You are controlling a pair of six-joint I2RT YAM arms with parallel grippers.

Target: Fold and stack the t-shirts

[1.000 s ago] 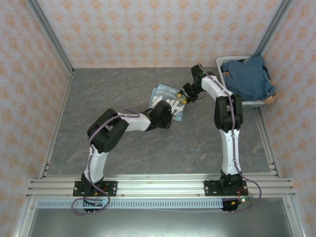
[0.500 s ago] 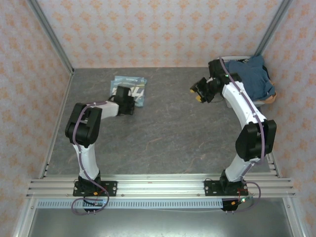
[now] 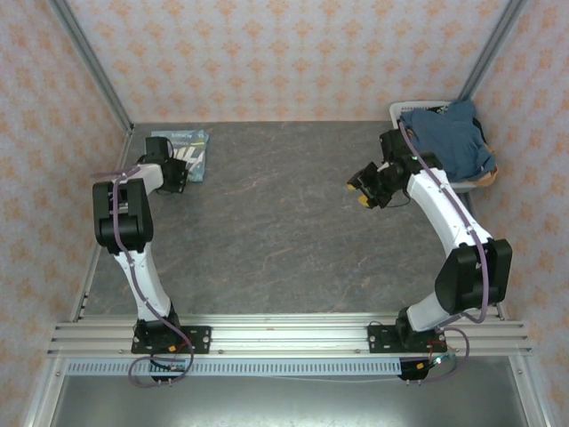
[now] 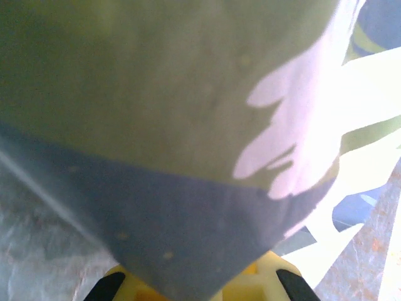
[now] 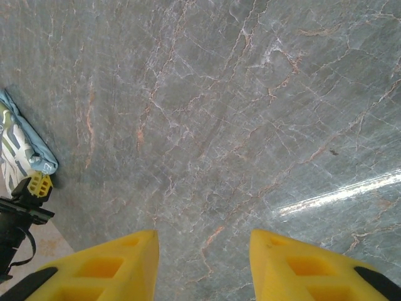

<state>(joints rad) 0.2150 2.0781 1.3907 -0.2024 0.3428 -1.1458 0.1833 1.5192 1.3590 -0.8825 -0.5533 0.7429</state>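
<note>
Top: left gripper point(image 3: 175, 171) has dragged the folded light-blue t-shirt point(image 3: 191, 149) from mid-table to the far-left corner, jaws clamped on its near edge; right gripper point(image 3: 363, 187) has swung back beside the basket point(image 3: 397, 111) of darker t-shirts point(image 3: 449, 142), jaws apart, empty. Left wrist: cloth pinched between the yellow fingers, close to the lens. Right wrist: fingers apart over bare table point(image 5: 250, 94); likely the first tee is parked as stack base, basket pick next.
</note>
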